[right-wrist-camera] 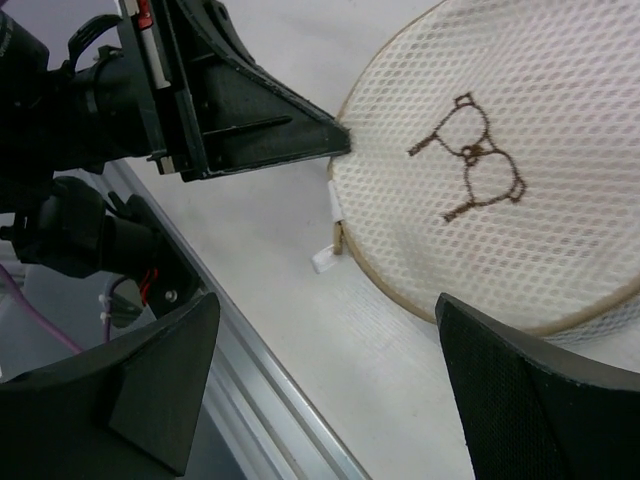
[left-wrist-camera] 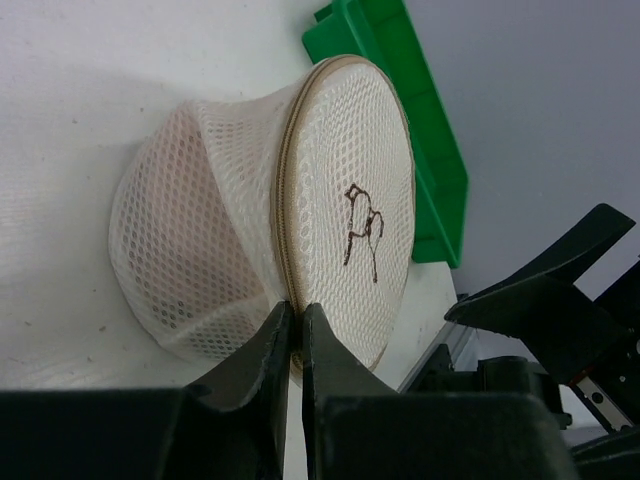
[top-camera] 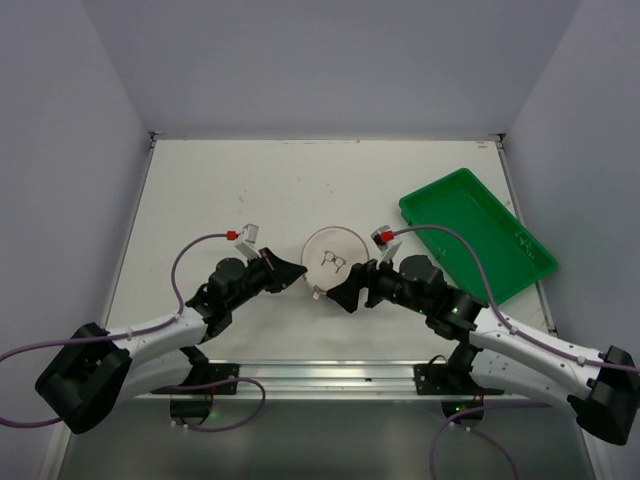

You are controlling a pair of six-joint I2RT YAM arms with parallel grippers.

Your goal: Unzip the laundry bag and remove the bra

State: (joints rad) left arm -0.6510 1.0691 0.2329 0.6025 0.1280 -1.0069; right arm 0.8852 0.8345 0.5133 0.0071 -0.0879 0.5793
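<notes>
Plainly the task has barely begun: the laundry bag (top-camera: 335, 260) lies in the middle of the counter (top-camera: 220, 190), its tan zip seam shut as far as shows, and a faint pinkish tint through the mesh suggests the bra (left-wrist-camera: 185, 180) is inside. The left gripper (left-wrist-camera: 295, 322) has its jaws clenched on the bag's rim just beside the white zipper pull (right-wrist-camera: 328, 258), while the right gripper (right-wrist-camera: 328, 300) hovers at the near edge, jaws released and grasping nothing. Unzipping and lifting the bra out are both left, and the green tray (top-camera: 430, 187) to the right holds nothing visible
</notes>
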